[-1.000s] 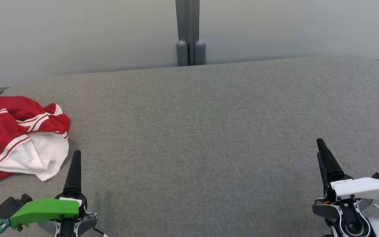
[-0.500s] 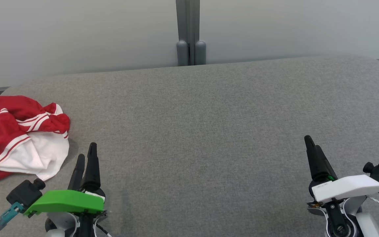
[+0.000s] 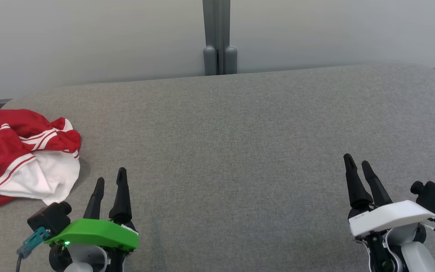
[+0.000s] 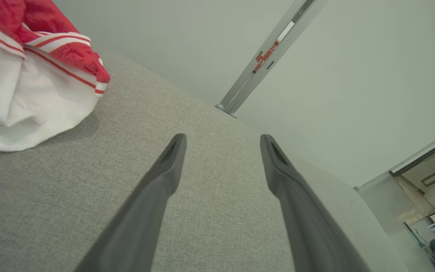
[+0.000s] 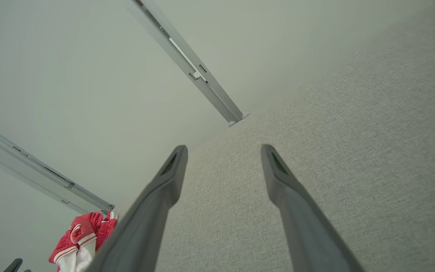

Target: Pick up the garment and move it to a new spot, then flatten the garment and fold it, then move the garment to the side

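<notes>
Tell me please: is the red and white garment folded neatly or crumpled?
Crumpled. The garment lies in a bunched heap at the left end of the grey surface, its striped edges twisted.

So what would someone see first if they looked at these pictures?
The red and white clothing, lying crumpled at the left edge of the big grey table. Next, the two open tools at the bottom: the left tool, with a green cover, near the clothing, and the right tool on the other side.
</notes>
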